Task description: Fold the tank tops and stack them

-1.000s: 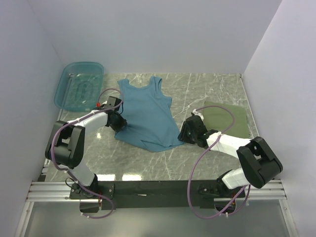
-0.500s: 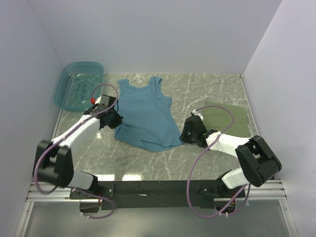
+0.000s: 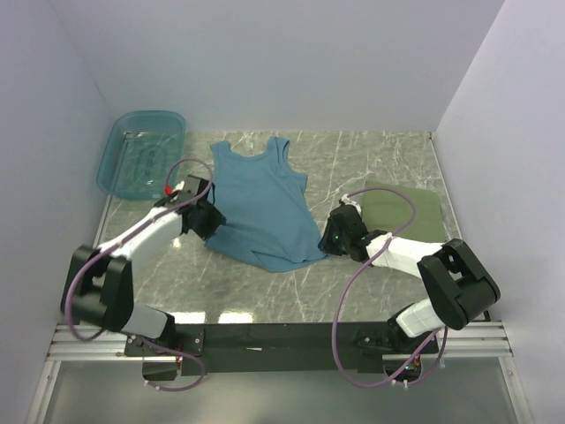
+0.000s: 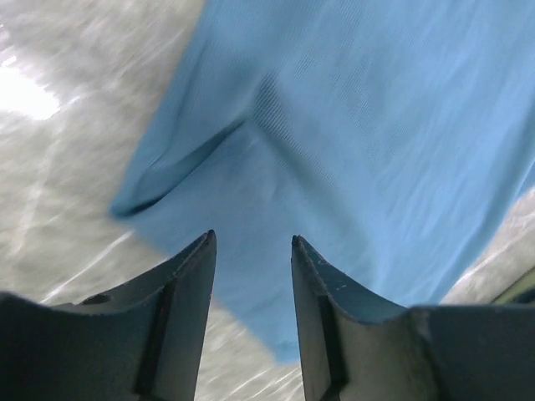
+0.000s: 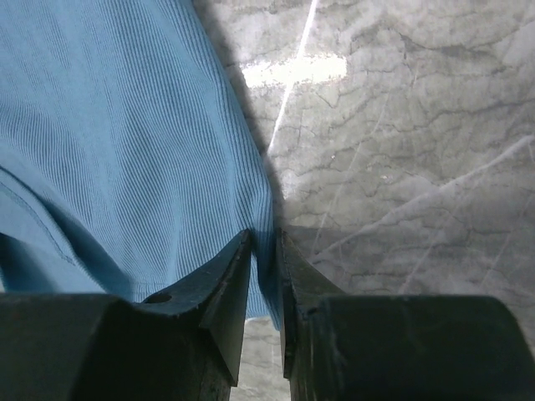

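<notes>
Sprawling mid-way across the marble table [image 3: 380, 163], the teal tank top [image 3: 265, 208] lies flat, with the basin [image 3: 113, 155] at the far-left corner and the folded olive tank top [image 3: 415, 216] by the right edge. Over its left hem the left gripper [image 4: 251, 242] gapes; the right gripper [image 5: 263, 238] pinches the right hem, plain only in its wrist view.
</notes>
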Action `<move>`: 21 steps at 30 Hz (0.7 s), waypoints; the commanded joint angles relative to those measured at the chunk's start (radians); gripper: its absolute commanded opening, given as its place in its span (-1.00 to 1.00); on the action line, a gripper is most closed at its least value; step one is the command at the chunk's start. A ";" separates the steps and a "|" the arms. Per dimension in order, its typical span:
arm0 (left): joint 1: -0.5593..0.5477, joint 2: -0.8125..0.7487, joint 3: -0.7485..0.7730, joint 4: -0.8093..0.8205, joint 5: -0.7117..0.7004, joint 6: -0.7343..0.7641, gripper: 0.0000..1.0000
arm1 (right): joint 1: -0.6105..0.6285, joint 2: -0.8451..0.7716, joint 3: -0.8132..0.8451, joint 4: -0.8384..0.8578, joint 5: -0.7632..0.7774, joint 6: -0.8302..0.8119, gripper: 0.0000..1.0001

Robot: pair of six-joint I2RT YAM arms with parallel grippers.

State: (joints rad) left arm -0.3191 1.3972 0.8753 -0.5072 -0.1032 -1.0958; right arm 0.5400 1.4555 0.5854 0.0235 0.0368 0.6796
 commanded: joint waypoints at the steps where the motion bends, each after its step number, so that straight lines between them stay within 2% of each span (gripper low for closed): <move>1: -0.009 0.104 0.120 -0.028 -0.055 -0.110 -0.08 | -0.002 0.039 0.005 -0.043 0.002 -0.011 -0.47; 6: -0.020 0.222 0.201 -0.093 -0.107 -0.191 -0.24 | -0.002 0.040 0.005 -0.034 -0.006 -0.006 -0.48; 11: -0.026 0.287 0.249 -0.126 -0.113 -0.219 -0.28 | 0.000 0.045 0.005 -0.034 -0.012 -0.008 -0.48; 21: -0.032 0.344 0.241 -0.123 -0.096 -0.236 -0.29 | -0.003 0.062 0.004 -0.025 -0.028 -0.012 -0.49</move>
State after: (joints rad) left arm -0.3466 1.7309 1.0927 -0.6178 -0.1852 -1.3075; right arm 0.5396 1.4769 0.5900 0.0589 0.0105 0.6796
